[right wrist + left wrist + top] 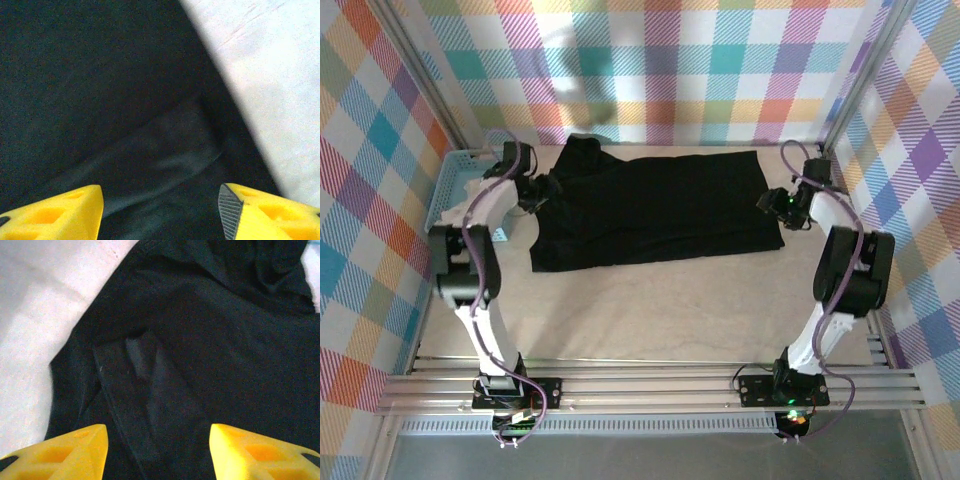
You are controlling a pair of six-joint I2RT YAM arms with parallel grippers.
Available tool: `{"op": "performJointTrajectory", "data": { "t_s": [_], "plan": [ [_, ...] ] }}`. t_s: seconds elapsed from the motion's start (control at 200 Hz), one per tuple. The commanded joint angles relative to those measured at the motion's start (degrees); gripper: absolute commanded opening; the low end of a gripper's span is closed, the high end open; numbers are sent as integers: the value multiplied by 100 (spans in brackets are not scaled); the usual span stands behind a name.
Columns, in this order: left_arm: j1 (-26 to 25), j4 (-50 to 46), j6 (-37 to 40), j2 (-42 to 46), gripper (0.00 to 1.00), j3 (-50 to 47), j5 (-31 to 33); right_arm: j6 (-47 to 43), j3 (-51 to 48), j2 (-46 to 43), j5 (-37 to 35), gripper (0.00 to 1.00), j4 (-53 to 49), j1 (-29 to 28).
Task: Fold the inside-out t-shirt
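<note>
From above, the t-shirt (660, 210) lies spread out flat and black on the far half of the table (650, 310), its long side running left to right between the two arms, with a rumpled bit at its far left corner. The left pincer (542, 192) sits over the shirt's left edge, just beside a light-blue basket (445, 185) at the table's left side. The right pincer (767, 203) is at the shirt's right edge. In the left wrist view, the yellow fingers (75, 450) stand well apart, so this pincer is open. Black cloth lies beneath the gap, crossed by a seamed band and a raised crease, and the pale table shows at the upper left. In the right wrist view, the yellow fingers (60, 212) are likewise spread, so this pincer is open too. Below them is dark fabric with a flat folded ridge running across, and the shirt's edge meets the pale table on the right.
</note>
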State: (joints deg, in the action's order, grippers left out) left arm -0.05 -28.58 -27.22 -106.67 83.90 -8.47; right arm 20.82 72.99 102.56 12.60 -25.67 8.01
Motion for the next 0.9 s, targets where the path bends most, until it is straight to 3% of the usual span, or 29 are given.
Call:
{"op": "performJointTrajectory", "data": {
  "t_s": [0.0, 0.175, 0.4, 0.645, 0.895],
  "plan": [
    [-7, 988, -517, 979, 57, -1276, -336, 117, -550, -351, 501, 64, 385, -402],
    [-113, 1449, -607, 1460, 58, -2315, -776, 38, -141, 248, 420, 60, -65, -424],
    [-120, 1619, -488, 1070, 58, -2718, -880, -144, 584, 1143, -155, 53, -932, -371],
    [-148, 1748, -480, 1094, 58, -3364, -887, -355, 106, 916, -1258, 48, -1476, -288],
    [-496, 1547, -505, 1748, 58, -4282, -794, -169, -1035, 168, -1813, 47, -1405, -205]
  ]
}}
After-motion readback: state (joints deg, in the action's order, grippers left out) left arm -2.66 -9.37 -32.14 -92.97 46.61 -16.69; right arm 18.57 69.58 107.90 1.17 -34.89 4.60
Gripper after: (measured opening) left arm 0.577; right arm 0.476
